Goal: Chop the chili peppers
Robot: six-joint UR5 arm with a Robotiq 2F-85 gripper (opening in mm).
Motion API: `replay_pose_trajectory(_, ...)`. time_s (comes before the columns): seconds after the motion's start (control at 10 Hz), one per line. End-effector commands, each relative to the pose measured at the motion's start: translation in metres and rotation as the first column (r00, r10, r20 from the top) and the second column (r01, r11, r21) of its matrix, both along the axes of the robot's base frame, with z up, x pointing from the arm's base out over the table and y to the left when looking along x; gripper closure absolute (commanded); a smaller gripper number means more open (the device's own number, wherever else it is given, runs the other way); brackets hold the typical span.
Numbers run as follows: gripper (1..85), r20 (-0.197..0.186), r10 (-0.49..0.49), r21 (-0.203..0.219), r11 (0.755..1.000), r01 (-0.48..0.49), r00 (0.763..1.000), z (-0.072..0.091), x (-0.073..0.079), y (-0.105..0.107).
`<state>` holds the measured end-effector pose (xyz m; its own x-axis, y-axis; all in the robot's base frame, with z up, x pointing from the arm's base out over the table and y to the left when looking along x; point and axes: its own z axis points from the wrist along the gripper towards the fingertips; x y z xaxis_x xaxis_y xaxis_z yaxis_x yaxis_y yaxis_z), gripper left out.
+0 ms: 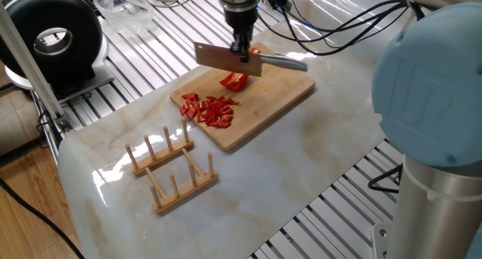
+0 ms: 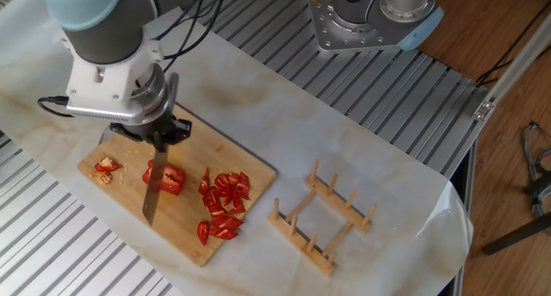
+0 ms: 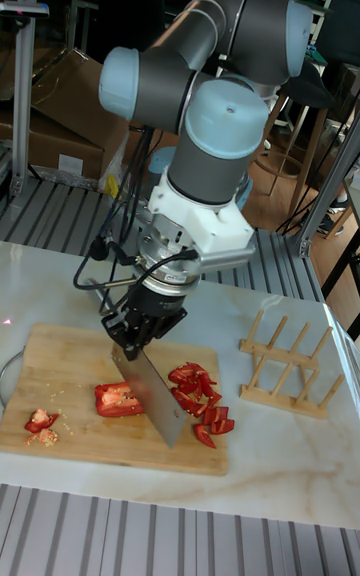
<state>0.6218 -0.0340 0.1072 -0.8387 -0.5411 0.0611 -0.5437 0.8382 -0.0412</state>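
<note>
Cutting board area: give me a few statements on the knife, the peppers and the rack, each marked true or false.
1. The gripper is shut on the knife. True.
2. The knife blade is lifted above the large chili piece, not pressed into it. True.
3. The pile of cut chili bits lies on the bare table, off the cutting board. False: the bits lie on the board.
4. The wooden rack stands on the cutting board. False: it stands on the table beside the board.
5. A small heap of scraps lies near the board's end, apart from the cut bits. True.
</note>
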Motion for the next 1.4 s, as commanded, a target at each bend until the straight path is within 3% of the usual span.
replay_pose_trajectory(0.0, 84.3, 0.057, -0.033, 0.082, 0.996, 0.029, 0.998, 0.001, 0.018, 0.025)
replay_pose_trajectory(0.4, 84.3, 0.058, 0.003, 0.01, 1.0, -0.003, 0.998, -0.001, 0.024, 0.009)
replay_pose_trajectory(0.6, 84.3, 0.045, 0.014, 0.015, 1.0, -0.015, 0.999, -0.005, 0.026, 0.01)
replay_pose_trajectory(1.0, 84.3, -0.027, 0.078, 0.039, 0.996, -0.077, 0.997, -0.011, 0.015, 0.011)
replay_pose_trajectory(1.3, 84.3, -0.023, 0.052, 0.036, 0.998, -0.051, 0.998, -0.008, 0.016, 0.016)
